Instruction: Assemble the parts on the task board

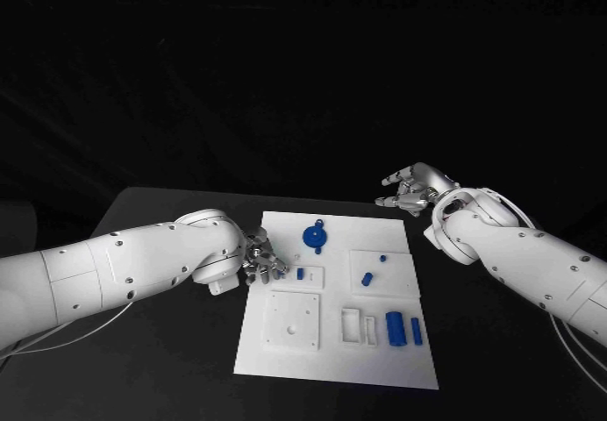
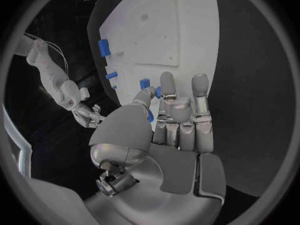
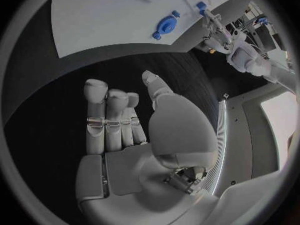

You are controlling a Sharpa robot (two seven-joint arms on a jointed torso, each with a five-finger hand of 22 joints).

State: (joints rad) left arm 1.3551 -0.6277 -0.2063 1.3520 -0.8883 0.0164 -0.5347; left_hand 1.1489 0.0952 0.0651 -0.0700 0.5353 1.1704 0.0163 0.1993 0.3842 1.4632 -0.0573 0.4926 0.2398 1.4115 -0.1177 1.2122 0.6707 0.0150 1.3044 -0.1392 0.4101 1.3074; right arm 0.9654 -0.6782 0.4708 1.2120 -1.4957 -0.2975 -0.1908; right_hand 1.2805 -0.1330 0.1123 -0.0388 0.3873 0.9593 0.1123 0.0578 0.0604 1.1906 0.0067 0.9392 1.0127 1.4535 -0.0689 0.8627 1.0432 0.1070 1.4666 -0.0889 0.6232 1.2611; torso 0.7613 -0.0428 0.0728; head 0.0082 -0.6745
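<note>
Task board (image 1: 380, 364): white plate, smooth and matt, plastic in look; raised white blocks of the same finish are borne on it. Parts: round blue piece (image 1: 314, 236) and blue cylinder (image 1: 396, 328), smooth plastic with a slight sheen. Table (image 1: 165, 368): black, matt, without visible texture. Left hand (image 2: 167, 122): silver metal, satin finish, with grey, duller-looking fingertips (image 2: 200, 85). Right hand (image 3: 134, 130): the same silver metal and grey pads. Arm shells (image 1: 126, 263): white, glossy, hard plastic, dotted with small dark fasteners.
</note>
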